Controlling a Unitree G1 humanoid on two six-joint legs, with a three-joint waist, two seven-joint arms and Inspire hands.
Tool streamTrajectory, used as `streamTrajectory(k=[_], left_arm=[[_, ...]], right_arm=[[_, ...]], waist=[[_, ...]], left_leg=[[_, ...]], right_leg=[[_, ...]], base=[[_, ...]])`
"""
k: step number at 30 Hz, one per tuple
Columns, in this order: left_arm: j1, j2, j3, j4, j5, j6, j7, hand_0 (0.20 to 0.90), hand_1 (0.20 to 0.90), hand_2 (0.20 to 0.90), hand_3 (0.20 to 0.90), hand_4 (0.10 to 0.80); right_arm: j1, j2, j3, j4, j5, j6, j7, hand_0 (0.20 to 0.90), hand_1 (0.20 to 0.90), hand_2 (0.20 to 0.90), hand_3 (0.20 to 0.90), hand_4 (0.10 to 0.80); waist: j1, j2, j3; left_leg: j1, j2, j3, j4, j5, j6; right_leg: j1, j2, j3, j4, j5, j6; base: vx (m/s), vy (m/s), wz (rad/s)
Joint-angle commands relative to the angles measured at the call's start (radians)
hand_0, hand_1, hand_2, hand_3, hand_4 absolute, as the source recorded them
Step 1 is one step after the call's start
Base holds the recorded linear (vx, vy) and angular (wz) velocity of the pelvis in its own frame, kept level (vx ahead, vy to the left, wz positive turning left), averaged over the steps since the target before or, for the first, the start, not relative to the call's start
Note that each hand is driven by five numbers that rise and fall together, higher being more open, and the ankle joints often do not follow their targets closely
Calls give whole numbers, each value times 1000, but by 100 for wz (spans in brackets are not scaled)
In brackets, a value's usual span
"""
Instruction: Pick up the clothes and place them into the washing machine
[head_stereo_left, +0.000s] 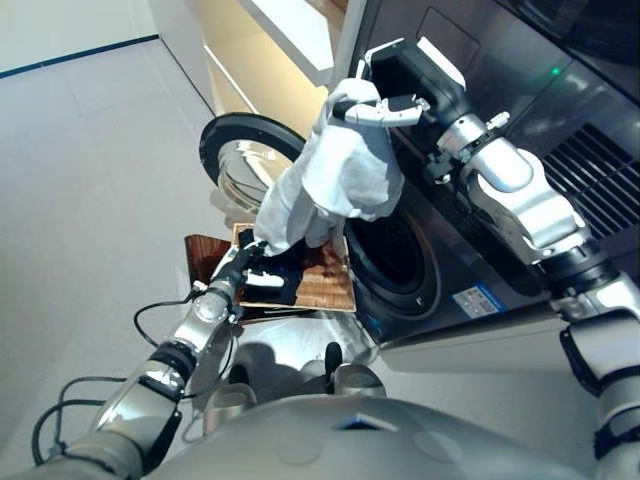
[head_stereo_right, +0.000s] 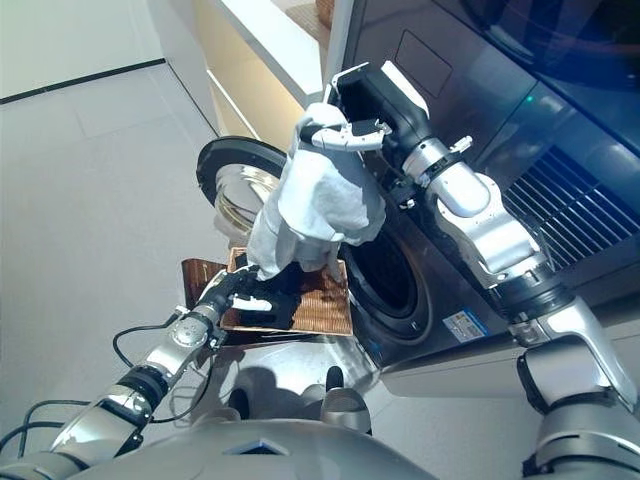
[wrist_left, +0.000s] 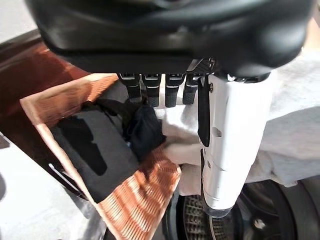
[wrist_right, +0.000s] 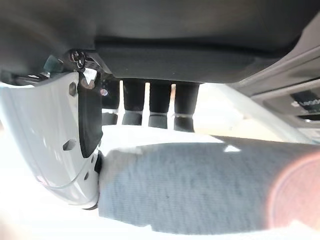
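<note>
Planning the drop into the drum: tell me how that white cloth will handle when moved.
Likely floppy: the white cloth hangs in loose folds from the right hand. Probably light, since a pinch holds it. Its low end trails at the basket, by the left hand, so it may snag.

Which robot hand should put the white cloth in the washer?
The right hand. It already grips the white cloth beside the washing machine's opening. The left hand is down at the basket.

The washing machine (head_stereo_left: 470, 250) has a glossy dark front, its open door (head_stereo_left: 245, 160) rimmed in black. The pale garment (head_stereo_left: 340, 170) is soft matt cloth (lightly creased). The basket (head_stereo_left: 325, 285) looks woven and rough, holding dark matt cloth (wrist_left: 100, 145).
</note>
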Motion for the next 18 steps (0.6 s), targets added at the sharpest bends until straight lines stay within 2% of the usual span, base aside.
streamTrajectory(k=[1,7,15,18], left_arm=[[-157,25,-59,-46,14,-96,30,900,900,900,900,800],[-163,65,-36,-130,27,-104,76,900,900,900,900,800],[-151,79,1,-168,82,-97,148,900,900,900,900,800],[-180,79,-7,-155,114,-95,166,900,900,900,900,800]], right_arm=[[-198,-48,-9,-34,51,-136,-13,200,200,200,200,300],[-200,-51,-3,-42,42,-130,-15,200,200,200,200,300],[-152,-56,-29,-66,20,-133,-16,200,200,200,200,300],[-141,-48,-42,-75,19,-139,-19,200,200,200,200,300]], waist=[[25,5,-98],[32,7,-90],[35,2,-87],[31,4,-86]], left_leg=[[1,18,-12,-4,-55,-33],[-7,18,-17,-4,-52,-34],[-5,15,-26,-4,-54,-33],[-1,15,-27,-4,-56,-33]], right_leg=[[2,-89,-16,92,-40,69],[-1,-88,-25,87,-40,67],[9,-90,-32,91,-49,67],[11,-91,-32,94,-51,66]], base=[[0,0,0],[0,0,0],[0,0,0],[0,0,0]])
